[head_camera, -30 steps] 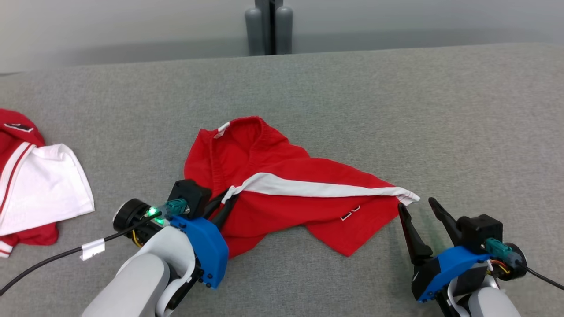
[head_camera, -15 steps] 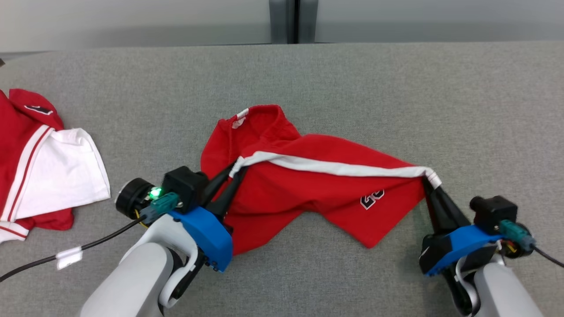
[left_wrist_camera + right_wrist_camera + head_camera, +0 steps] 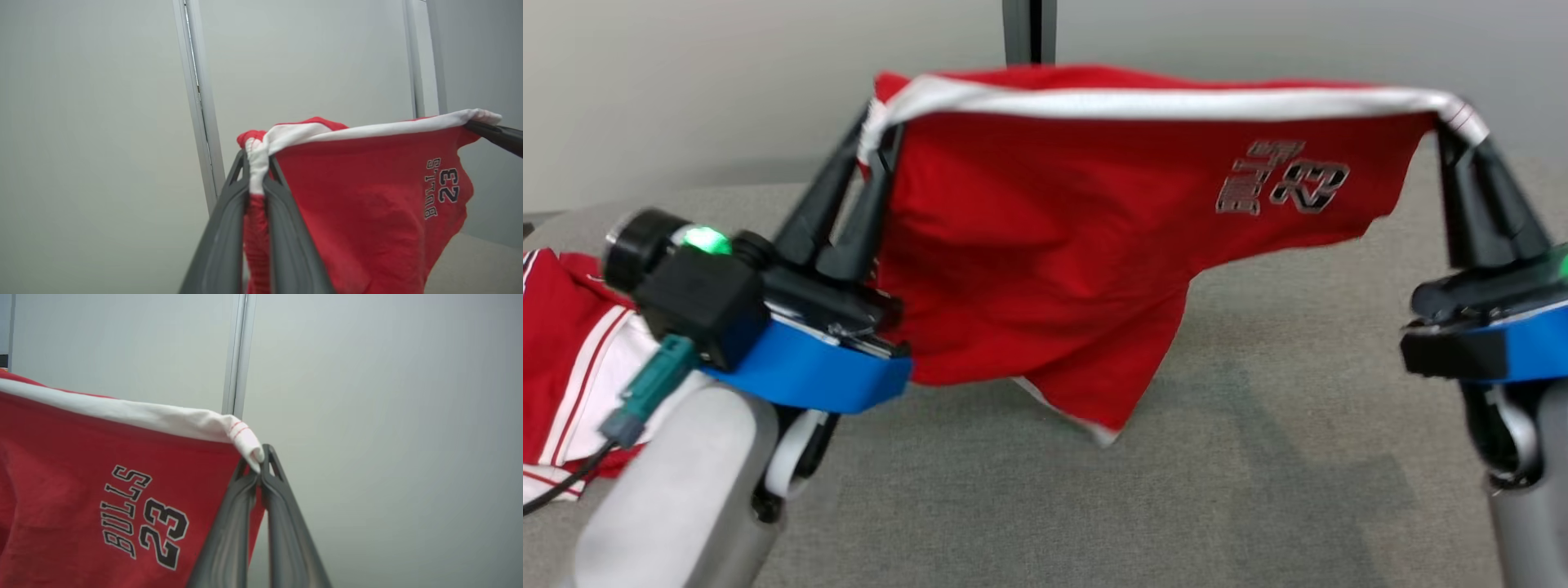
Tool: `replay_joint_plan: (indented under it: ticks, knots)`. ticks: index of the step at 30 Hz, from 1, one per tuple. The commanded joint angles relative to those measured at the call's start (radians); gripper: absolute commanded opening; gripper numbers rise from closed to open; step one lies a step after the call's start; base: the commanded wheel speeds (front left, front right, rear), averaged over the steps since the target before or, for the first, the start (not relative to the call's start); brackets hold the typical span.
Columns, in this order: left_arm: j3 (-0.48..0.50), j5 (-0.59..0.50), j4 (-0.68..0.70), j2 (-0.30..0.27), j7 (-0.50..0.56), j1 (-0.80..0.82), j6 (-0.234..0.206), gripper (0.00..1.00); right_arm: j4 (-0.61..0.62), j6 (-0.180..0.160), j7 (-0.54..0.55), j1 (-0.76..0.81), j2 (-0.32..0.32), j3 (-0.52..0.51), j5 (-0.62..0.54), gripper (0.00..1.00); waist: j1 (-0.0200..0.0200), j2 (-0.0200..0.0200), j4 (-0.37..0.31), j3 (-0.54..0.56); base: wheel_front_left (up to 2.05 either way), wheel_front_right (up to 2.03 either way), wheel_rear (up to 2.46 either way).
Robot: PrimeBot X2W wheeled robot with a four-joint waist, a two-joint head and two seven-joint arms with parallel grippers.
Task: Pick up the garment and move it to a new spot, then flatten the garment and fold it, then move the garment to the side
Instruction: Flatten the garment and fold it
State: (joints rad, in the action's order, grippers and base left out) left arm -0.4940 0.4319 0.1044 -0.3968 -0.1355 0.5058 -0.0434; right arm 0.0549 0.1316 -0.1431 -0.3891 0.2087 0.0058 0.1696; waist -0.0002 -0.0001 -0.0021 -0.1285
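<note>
The garment is a pair of red shorts with a white side stripe and a printed "BULLS 23". It hangs in the air, stretched between both grippers along the white stripe, its lower edge above the grey surface. My left gripper is shut on the waistband end of the garment. Shut on the stripe's other end, at the leg hem, is my right gripper. The right wrist view shows the garment with the white hem pinched at my right gripper's tips. In the left wrist view my left gripper clamps the gathered waistband.
A second red and white garment lies at the left edge of the grey padded table. A pale wall with a vertical post stands behind the table.
My right gripper shut on the stripe's hem end. Both arms then lifted the garment off the table and stretched it out in the air. The head camera has tilted up.
</note>
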Motion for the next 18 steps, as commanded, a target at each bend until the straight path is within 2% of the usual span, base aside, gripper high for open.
replay_joint_plan:
  ticks: [1,6,9,13,18]
  knots:
    - [0.023,-0.01,0.027,-0.014,-0.004,0.026,-0.018,0.0,0.036,-0.002,0.017,-0.025,0.012,-0.018,-0.005,0.0,0.0002,0.0001,-0.024,0.032,0.0,0.0,0.0]
    - [0.065,-0.024,0.13,-0.041,0.038,0.077,-0.051,0.0,0.166,-0.002,0.091,-0.075,0.03,-0.074,-0.005,0.0,0.0002,0.0001,-0.036,0.062,0.0,0.0,0.0]
    - [0.075,-0.02,0.162,-0.049,0.063,0.093,-0.062,0.0,0.196,-0.002,0.132,-0.097,0.045,-0.079,0.011,0.0,0.0002,0.0001,-0.041,0.059,0.0,0.0,0.0]
    - [0.081,0.017,0.144,-0.022,0.072,0.111,-0.061,0.0,0.162,-0.002,0.167,-0.135,0.073,-0.061,0.055,0.0,0.0002,0.0001,-0.046,0.03,0.0,0.0,0.0]
    - [0.088,0.093,-0.007,0.037,0.031,0.169,-0.016,0.0,0.055,-0.002,0.165,-0.232,0.087,-0.035,0.104,0.0,0.0002,0.0001,-0.044,-0.054,0.0,0.0,0.0]
